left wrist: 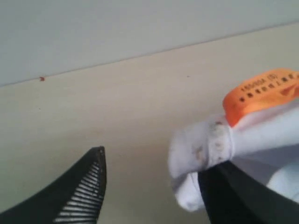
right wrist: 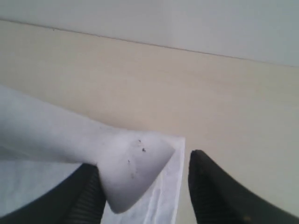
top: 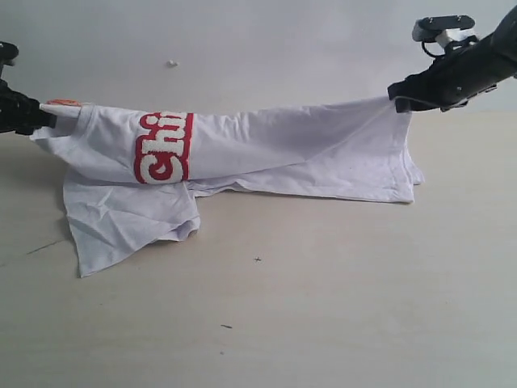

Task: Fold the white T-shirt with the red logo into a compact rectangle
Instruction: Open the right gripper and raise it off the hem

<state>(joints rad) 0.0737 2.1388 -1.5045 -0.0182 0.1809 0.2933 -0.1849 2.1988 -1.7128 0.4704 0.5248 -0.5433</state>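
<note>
The white T-shirt (top: 307, 153) lies folded lengthwise across the table, its two ends still raised at the grippers. The red logo (top: 166, 149) shows only the letters "Chi" on the fold. One sleeve (top: 121, 218) spreads toward the front left. My left gripper (top: 40, 120) is at the collar end; in the left wrist view it (left wrist: 154, 163) is open, and the collar (left wrist: 205, 149) with its orange neck tag (left wrist: 261, 93) rests against one finger (left wrist: 243, 196). My right gripper (top: 400, 99) is at the hem end, open (right wrist: 145, 161), with a cloth corner (right wrist: 135, 172) draped over one finger (right wrist: 79, 200).
The beige table (top: 323, 307) runs toward the front, with a few small dark marks (top: 257, 259). A pale wall stands behind, and a small white speck (top: 171, 63) sits near it.
</note>
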